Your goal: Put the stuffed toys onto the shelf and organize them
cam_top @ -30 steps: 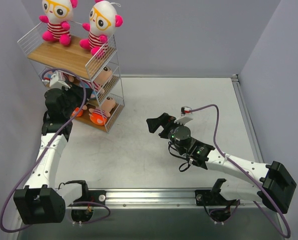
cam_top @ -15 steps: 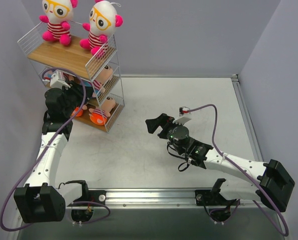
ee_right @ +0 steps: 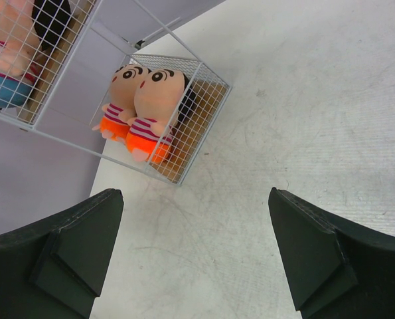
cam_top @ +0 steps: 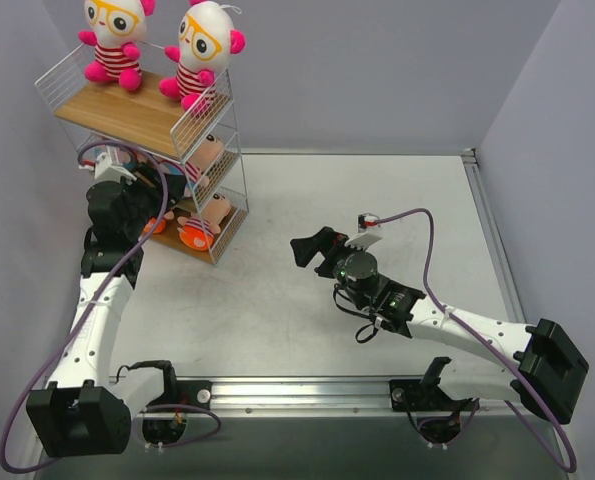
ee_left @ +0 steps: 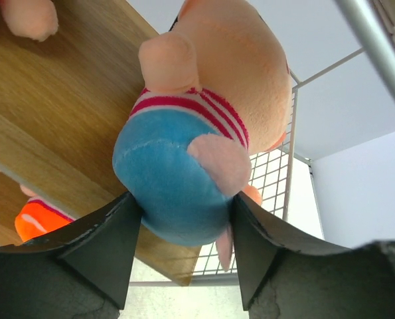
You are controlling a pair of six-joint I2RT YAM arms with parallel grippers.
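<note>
Top external, two white-headed toys atop shelf, two orange-bottomed toys below

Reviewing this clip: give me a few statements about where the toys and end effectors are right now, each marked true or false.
1. Two white-headed toys sit on the shelf's top tier. True.
2. The right end effector holds a toy. False: it is open and empty above the table.
3. Two orange-bottomed toys sit in the bottom tier. True.
4. The blue-bottomed toy lies on the table. False: it is at the shelf, flanked by the left end effector.
</note>
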